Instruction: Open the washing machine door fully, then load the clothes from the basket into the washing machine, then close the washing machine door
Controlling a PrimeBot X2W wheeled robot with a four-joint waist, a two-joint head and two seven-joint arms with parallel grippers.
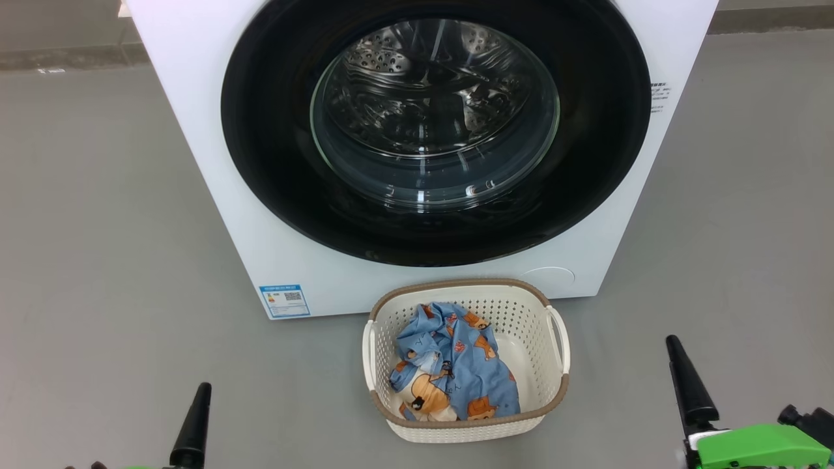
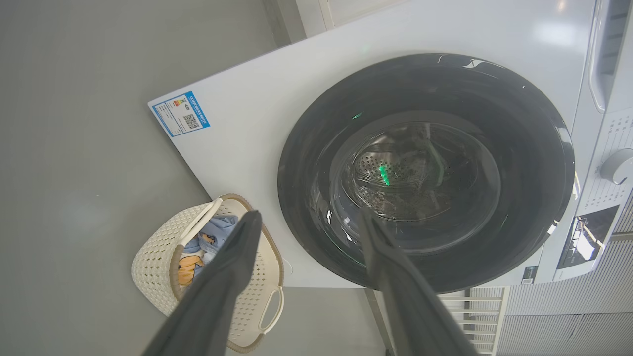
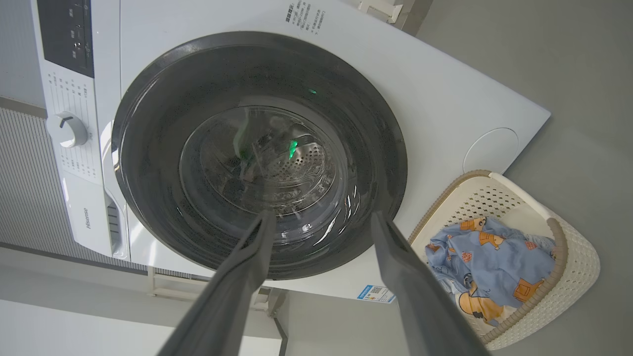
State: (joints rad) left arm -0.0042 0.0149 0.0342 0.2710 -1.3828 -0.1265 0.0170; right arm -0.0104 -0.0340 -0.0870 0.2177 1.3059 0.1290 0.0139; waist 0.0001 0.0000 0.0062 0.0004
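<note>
Starting nearest, the left gripper (image 2: 309, 217) and the right gripper (image 3: 322, 217) are seen with their long dark fingers spread wide and nothing held between them; both are set well apart from the machine and the laundry. In the head view one finger of each is shown at a bottom corner, along with part of the right gripper's green body.

Between them, on the grey floor (image 1: 98, 228), the basket (image 1: 521, 312) is placed just before the foot of the washing machine (image 1: 215, 163), directly beneath the door. The clothes (image 1: 456, 365) are bundled inside it, towards its left and near side, part of the bottom being left bare.

Behind it, the washing machine door (image 1: 273, 130) is shut flat against the white front. The drum is seen through the glass window (image 1: 433, 111), though much is blurred by glare — a green glint there appears to be a reflection. A blue label (image 1: 284, 300) is stuck at the front's lower left corner, and a round cover (image 1: 548, 275) is set at the lower right, just behind the basket's rim. The machine's top is cut off in the head view; a dial (image 3: 67, 129) is shown in the right wrist view.
</note>
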